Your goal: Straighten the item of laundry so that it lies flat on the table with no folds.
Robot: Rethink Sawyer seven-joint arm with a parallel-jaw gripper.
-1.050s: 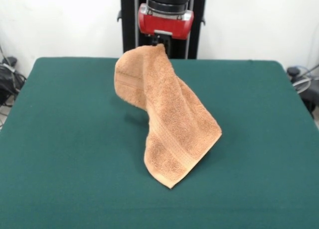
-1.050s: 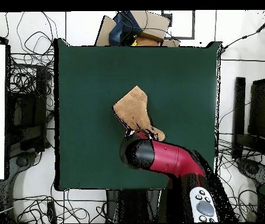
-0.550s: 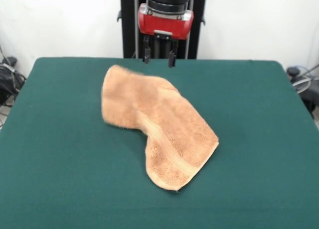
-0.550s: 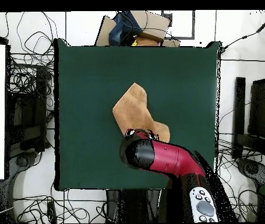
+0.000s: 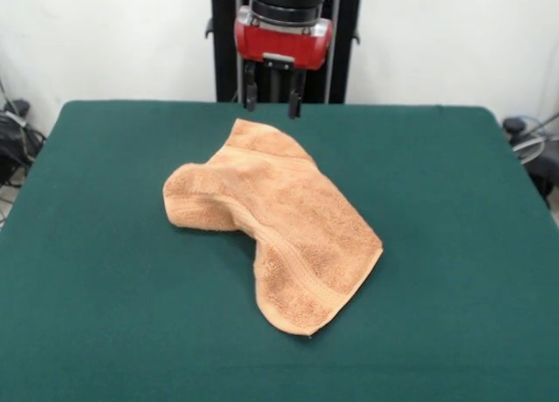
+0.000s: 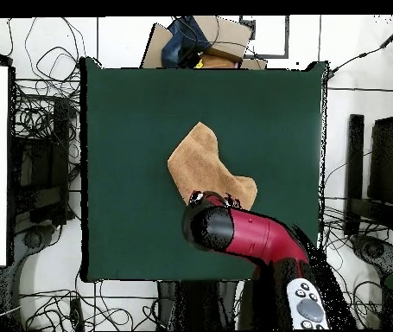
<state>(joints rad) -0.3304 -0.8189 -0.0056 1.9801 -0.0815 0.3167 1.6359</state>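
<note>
1. The towel lies near the middle of the table, well apart from all 4 table edges, with bare green cloth on every side of it.
2. In the front view, the widest open stretches of table lie to the left and right of the towel; the strip between the towel's nearest corner and the table's near edge is narrower.
3. The towel is not flat: its left part is rolled over into a rounded fold, and a woven band runs diagonally across the lower part toward the nearest corner.
4. In the overhead view, the towel sits just above the arm, whose red and black body covers part of the towel's lower edge.
5. The gripper hangs above the towel's far edge; its 2 dark fingers stand clearly apart, with a gap between them.
6. Nothing sits between the fingers, and the tips are clear of the towel.
</note>
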